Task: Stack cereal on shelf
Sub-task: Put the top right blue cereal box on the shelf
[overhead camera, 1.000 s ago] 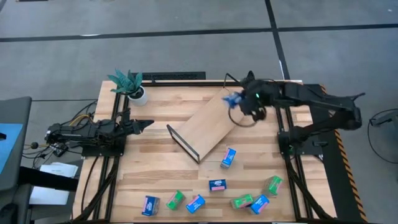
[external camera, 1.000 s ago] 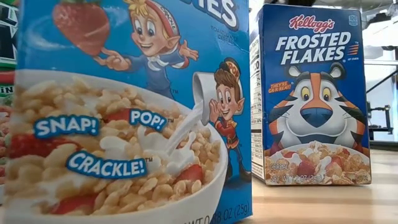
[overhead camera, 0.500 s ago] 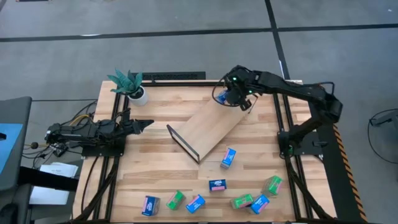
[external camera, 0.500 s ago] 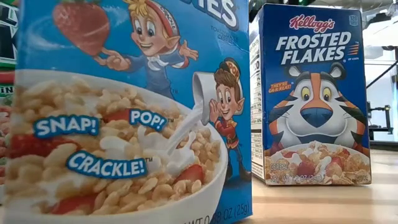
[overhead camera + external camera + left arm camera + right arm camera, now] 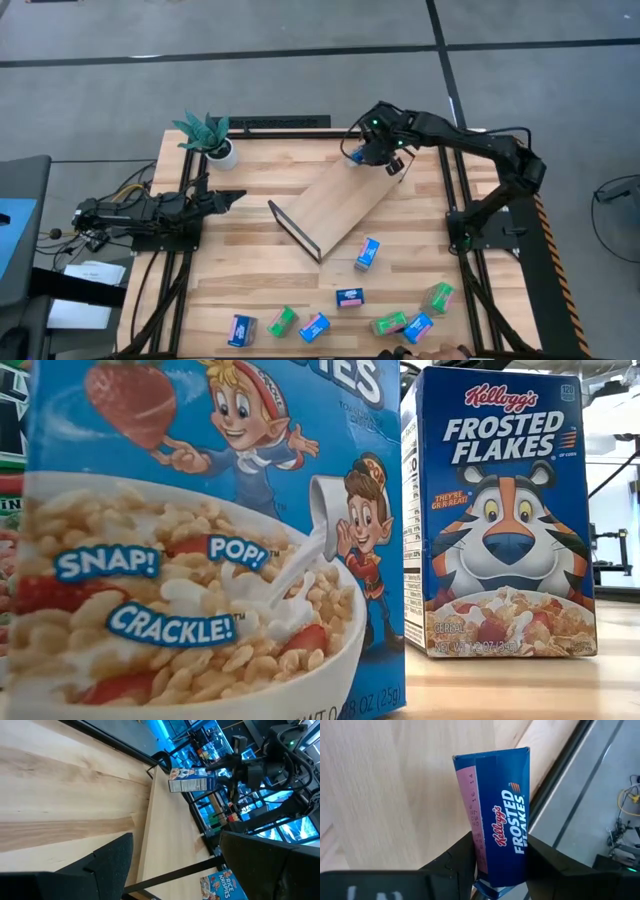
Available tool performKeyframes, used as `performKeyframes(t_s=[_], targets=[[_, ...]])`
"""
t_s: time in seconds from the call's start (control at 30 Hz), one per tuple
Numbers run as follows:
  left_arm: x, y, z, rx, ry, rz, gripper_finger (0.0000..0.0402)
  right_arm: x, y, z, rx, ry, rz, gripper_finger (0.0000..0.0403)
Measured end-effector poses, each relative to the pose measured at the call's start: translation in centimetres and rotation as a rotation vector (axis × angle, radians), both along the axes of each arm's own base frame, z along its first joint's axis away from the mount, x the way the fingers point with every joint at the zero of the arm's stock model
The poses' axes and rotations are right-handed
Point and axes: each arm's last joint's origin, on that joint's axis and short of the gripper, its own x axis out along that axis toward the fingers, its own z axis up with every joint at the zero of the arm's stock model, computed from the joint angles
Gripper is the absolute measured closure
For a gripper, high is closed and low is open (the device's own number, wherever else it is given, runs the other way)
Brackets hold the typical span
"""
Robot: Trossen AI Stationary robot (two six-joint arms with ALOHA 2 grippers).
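Observation:
My right gripper [image 5: 362, 152] is shut on a blue Frosted Flakes box [image 5: 500, 815] over the far end of the shelf [image 5: 335, 200], a light-wood board with black wire ends lying slantwise mid-table. The left wrist view shows the same box [image 5: 189, 779] upright at that end of the board [image 5: 165, 835]. My left gripper [image 5: 185, 870] is open and waits at the table's left edge [image 5: 225, 198]. Several blue and green boxes stand upright along the near edge, among them a blue one [image 5: 367, 253] and a green one [image 5: 438, 297]. My right gripper pinches the blue box between its two fingers [image 5: 462, 855], at the box's upper end [image 5: 495, 870], coming from above and pointing down. The box hangs upright below the fingers, its lower end [image 5: 490, 757] at the shelf board; whether it touches the board I cannot tell.
A potted plant [image 5: 207, 135] stands at the far left corner. A person's hand [image 5: 430, 352] shows at the near edge by the boxes. In the low view a Rice Krispies box [image 5: 200, 540] and a Frosted Flakes box [image 5: 500, 510] stand close and fill the picture.
My right gripper, holding the blue box, has moved toward the table's left, from beside the shelf's far end to above it, and then slowed to near rest. A person's hand has come into view at the near edge.

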Motion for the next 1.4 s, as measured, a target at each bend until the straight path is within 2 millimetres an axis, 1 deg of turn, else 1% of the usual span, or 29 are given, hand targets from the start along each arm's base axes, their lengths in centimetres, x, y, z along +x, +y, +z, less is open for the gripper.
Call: performKeyframes(t_s=[0.17, 0.47, 0.8, 0.93, 1.07, 1.23, 1.33, 1.4], targets=[[0.0, 0.0, 0.0, 0.000, 0.000, 0.001, 0.0116, -0.3, -0.4, 0.1, 0.001, 0.001, -0.015, 0.0223], [0.0, 0.0, 0.0, 0.001, 0.001, 0.000, 0.0116, -0.4, -0.5, 0.1, 0.002, 0.001, -0.020, 0.0169], [0.0, 0.0, 0.0, 0.001, 0.002, 0.000, 0.0116, -0.3, -0.5, 0.1, 0.001, -0.015, -0.033, 0.0167], [0.0, 0.0, 0.0, 0.002, 0.004, 0.000, 0.0116, -0.1, -0.9, 0.4, -0.004, -0.072, -0.076, 0.0159], [0.0, 0.0, 0.0, 0.002, 0.005, 0.000, 0.0116, -0.1, -0.9, 0.4, -0.006, -0.069, -0.072, 0.0148], [0.0, 0.0, -0.1, 0.002, 0.007, 0.001, 0.0116, 0.1, -0.7, 0.5, -0.011, -0.071, -0.067, 0.0147], [0.0, 0.0, -0.1, 0.002, 0.008, 0.001, 0.0116, 0.2, -0.5, 0.9, -0.016, -0.084, -0.111, 0.0147], [0.0, 0.0, -0.1, 0.002, 0.008, 0.001, 0.0116, 0.4, -0.3, 1.7, -0.016, -0.121, -0.136, 0.0147]])
